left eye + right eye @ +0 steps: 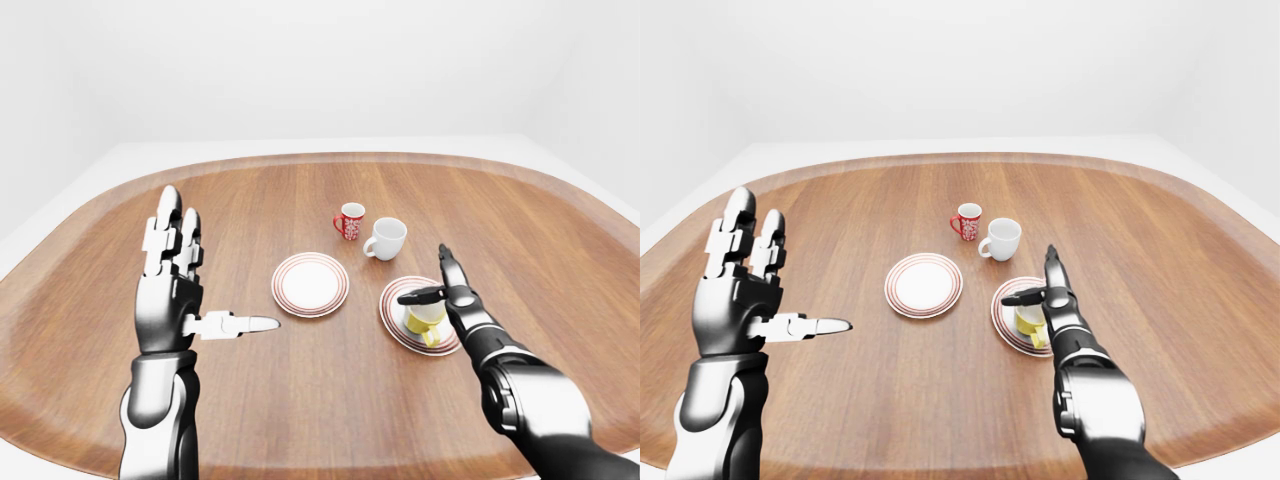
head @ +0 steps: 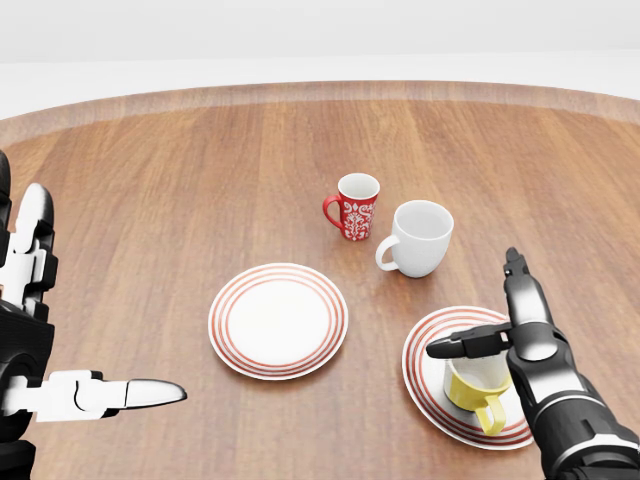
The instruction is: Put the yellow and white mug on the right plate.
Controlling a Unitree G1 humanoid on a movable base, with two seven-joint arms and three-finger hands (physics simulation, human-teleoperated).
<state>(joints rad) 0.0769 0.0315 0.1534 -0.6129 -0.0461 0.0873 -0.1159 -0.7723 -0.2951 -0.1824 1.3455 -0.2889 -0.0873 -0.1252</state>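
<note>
Placement judged essentially complete: yellow and white mug (image 2: 478, 388) upright on right plate (image 2: 425, 370), right robot hand (image 2: 500, 320) spread open directly above mug without gripping, left robot hand (image 2: 40, 330) open well left of mug over bench (image 2: 200, 180), withdrawal of right robot hand remaining.

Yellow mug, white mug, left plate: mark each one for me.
Yellow mug (image 2: 470, 388), head view, on its yellow side.
White mug (image 2: 424, 240), head view, on its outer wall.
Left plate (image 2: 278, 320), head view, on its bare white middle.
</note>
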